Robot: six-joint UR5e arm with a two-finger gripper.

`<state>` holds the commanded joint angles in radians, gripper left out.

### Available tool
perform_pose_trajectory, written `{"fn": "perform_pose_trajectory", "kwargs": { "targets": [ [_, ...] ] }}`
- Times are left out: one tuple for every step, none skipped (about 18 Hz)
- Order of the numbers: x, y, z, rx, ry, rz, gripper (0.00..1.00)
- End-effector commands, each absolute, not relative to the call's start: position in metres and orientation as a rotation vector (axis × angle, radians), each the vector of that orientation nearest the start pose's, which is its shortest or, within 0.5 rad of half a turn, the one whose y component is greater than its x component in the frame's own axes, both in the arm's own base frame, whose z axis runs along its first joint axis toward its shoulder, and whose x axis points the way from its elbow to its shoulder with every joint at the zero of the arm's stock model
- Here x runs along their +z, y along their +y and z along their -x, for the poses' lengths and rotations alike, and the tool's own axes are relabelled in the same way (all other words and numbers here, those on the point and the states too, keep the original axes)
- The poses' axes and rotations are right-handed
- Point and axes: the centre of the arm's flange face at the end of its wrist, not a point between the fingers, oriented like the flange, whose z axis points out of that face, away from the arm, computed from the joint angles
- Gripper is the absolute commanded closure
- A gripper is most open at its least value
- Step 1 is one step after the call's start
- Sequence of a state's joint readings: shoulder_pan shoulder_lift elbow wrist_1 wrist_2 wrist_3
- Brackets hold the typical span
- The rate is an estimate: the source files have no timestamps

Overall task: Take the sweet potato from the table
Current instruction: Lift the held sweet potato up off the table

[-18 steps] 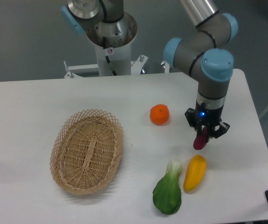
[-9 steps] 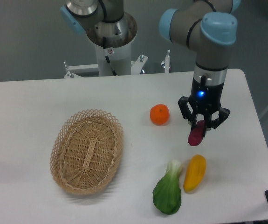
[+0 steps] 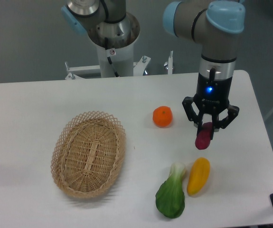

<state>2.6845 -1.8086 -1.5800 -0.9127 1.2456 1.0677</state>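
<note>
The sweet potato (image 3: 203, 138) is a small magenta-purple tuber. It hangs from my gripper (image 3: 209, 129), which is shut on its upper end and holds it above the white table (image 3: 41, 104), right of centre. The tuber's lower end points down and hangs free of the tabletop. The arm reaches down from the upper right.
A round orange fruit (image 3: 163, 116) lies left of the gripper. A yellow oblong vegetable (image 3: 198, 175) and a green leafy vegetable (image 3: 171, 193) lie just below it. An oval wicker basket (image 3: 89, 153) stands at the left. The table's right edge is close.
The gripper has risen with the sweet potato in it, lifting it higher above the table, and has shifted slightly.
</note>
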Motion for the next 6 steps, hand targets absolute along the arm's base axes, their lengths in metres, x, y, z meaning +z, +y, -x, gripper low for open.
{"fn": "perform_pose_trajectory", "kwargs": {
  "targets": [
    [0.4324, 0.4168, 0.4733, 0.288, 0.031, 2.655, 0.64],
    [0.4316, 0.4167, 0.4731, 0.286, 0.031, 2.656, 0.64],
    [0.4316, 0.4167, 0.4731, 0.286, 0.029, 2.656, 0.64],
    [0.4325, 0.4173, 0.4721, 0.287, 0.031, 2.655, 0.64],
    [0.4341, 0.4174, 0.4725, 0.291, 0.032, 2.653, 0.64],
    [0.4341, 0.4182, 0.4718, 0.289, 0.028, 2.653, 0.64]
  ]
}}
